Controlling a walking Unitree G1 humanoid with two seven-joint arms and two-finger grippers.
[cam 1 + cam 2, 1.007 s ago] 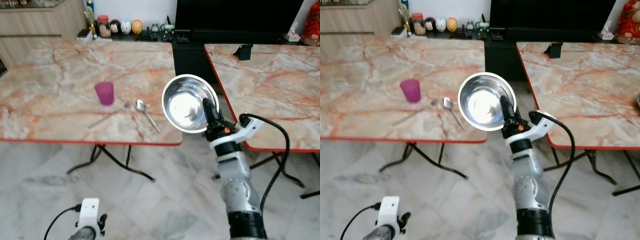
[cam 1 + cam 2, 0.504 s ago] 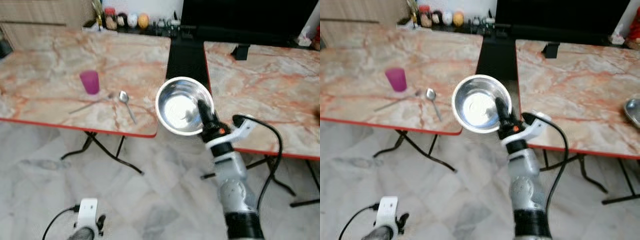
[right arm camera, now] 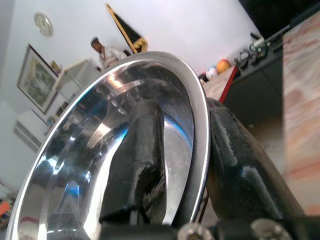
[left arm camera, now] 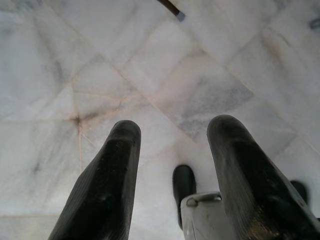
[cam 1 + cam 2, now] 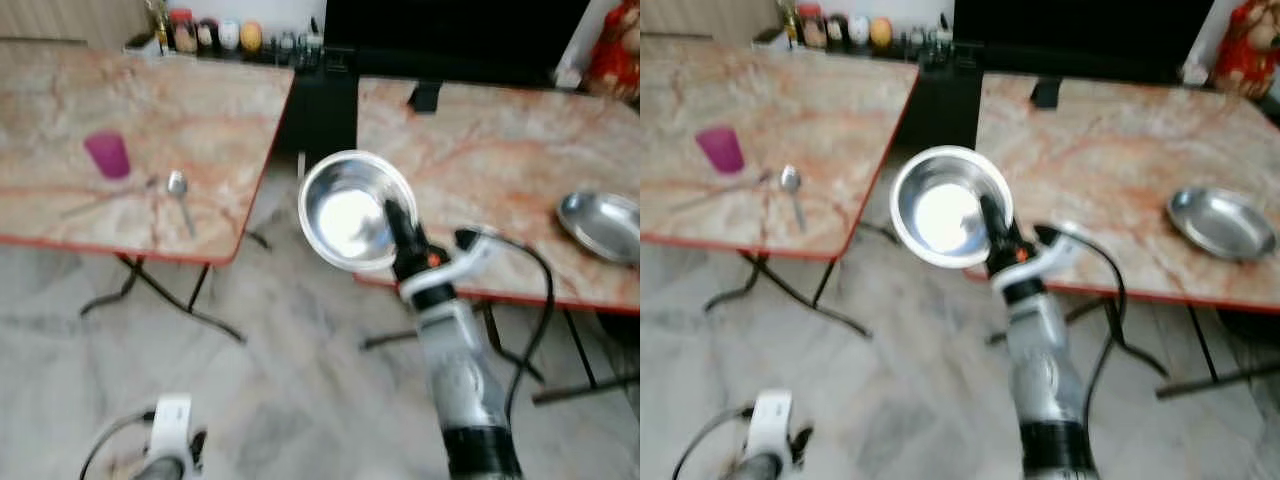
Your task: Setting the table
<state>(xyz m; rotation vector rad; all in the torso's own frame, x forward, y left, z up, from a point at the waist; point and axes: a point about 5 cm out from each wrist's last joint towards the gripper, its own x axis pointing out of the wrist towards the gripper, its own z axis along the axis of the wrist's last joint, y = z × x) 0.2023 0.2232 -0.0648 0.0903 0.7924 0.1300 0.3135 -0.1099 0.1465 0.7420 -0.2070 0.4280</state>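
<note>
My right gripper is shut on the rim of a shiny steel bowl, held up in the gap between two marble-topped tables. In the right wrist view one finger lies inside the steel bowl and the other outside its rim. On the left table stand a purple cup, a spoon and a fork. A steel plate rests on the right table. My left gripper hangs low over the floor, open and holding nothing.
Jars and small figurines line the far edge behind the left table. A dark cabinet stands between the tables. Folding table legs reach down onto the marble floor. A red figure stands at the far right.
The whole view has swung right: the left table has slid left and the steel plate on the right table has come into sight. The bowl stays held in my right gripper.
</note>
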